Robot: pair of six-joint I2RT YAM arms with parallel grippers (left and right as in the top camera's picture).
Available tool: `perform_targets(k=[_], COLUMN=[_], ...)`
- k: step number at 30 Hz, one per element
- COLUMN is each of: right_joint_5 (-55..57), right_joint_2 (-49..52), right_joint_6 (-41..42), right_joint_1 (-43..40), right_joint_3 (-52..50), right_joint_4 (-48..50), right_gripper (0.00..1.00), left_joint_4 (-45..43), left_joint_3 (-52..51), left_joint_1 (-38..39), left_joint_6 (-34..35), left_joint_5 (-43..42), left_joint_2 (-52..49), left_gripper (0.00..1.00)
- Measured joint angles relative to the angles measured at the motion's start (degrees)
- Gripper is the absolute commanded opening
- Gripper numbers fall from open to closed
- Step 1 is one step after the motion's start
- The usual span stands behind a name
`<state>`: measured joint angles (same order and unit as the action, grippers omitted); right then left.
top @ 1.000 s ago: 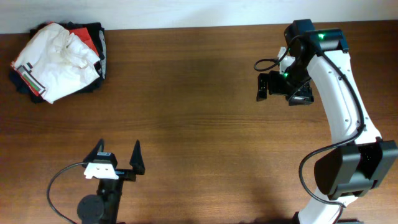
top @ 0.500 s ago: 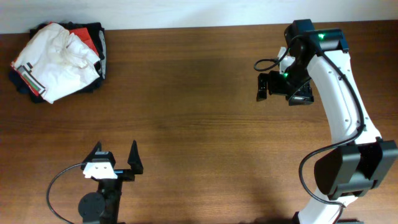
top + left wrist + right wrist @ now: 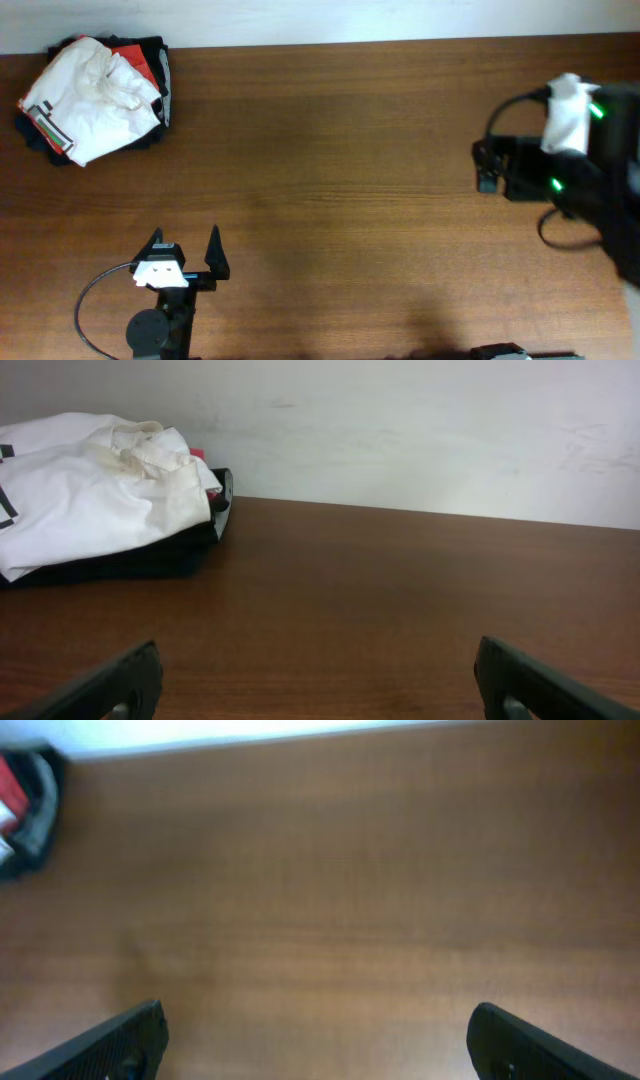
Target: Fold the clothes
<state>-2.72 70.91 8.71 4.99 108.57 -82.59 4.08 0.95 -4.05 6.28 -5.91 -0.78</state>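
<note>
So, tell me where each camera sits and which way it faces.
Overhead: above the table, looking straight down; shows left hand, blurred right arm, white T-shirt.
Left wrist: low, facing the wall and T-shirt; left fingers at bottom corners.
Right wrist: angled down across the table; right fingers at bottom corners.
Shared: the clothes pile appears in all three.

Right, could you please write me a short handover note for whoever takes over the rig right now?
Left gripper: open, empty, at the near left.
Right gripper: open, empty, over bare wood on the right; blurred in the overhead view.
White cotton T-shirt: crumpled atop a pile with a red garment and dark folded garments, far left corner of the brown wooden table.
Done: nothing; the shirt is neither grasped nor spread.
Left: fetch it, lay it flat, fold it.
</note>
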Motion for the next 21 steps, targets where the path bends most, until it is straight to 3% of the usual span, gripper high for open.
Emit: perform_targets(k=[2,4,10,12,13,15,19,21], right_joint_5=[0.39,0.57,-1.9,-3.15,-3.39,-3.65,-3.82,-3.08], right_joint_2=[-8.57,-20.02,-53.2,-63.58,-65.33,-69.46,-70.18,-70.23], right_joint_6=[-0.42,-1.01,-1.22,-1.18,-1.14,-1.16,-1.18,-1.16], right_joint_1=[-0.02,-0.02,-0.02,-0.02,-0.02,-0.02,-0.02,-0.02], right_joint_3=[-3.72,-15.98,-69.57,-83.54,-86.9,-94.92,-105.7,-107.91], right_joint_4=[4.9,13.62,43.17,59.56,61.29,73.99,90.64,91.97], right_gripper=[0.99,0.99,0.99,0.99,0.99,0.99,0.99,0.99], left_joint_4=[0.0,-0.07,-0.09,0.09,0.02,0.0,0.0,0.0], left_joint_3=[0.0,0.0,0.0,0.0,-0.02,-0.02,-0.02,-0.02], left_joint_1=[-0.02,-0.02,-0.02,-0.02,-0.02,-0.02,-0.02,-0.02], left_joint_6=[-0.02,0.0,0.04,0.2,0.2,0.2,0.2,0.2], left_joint_5=[0.0,0.04,0.22,0.22,0.22,0.22,0.2,0.22], left_joint_2=[0.0,0.02,0.13,0.09,0.15,0.15,0.13,0.15], left_gripper=[0.99,0.99,0.99,0.99,0.99,0.99,0.99,0.99])
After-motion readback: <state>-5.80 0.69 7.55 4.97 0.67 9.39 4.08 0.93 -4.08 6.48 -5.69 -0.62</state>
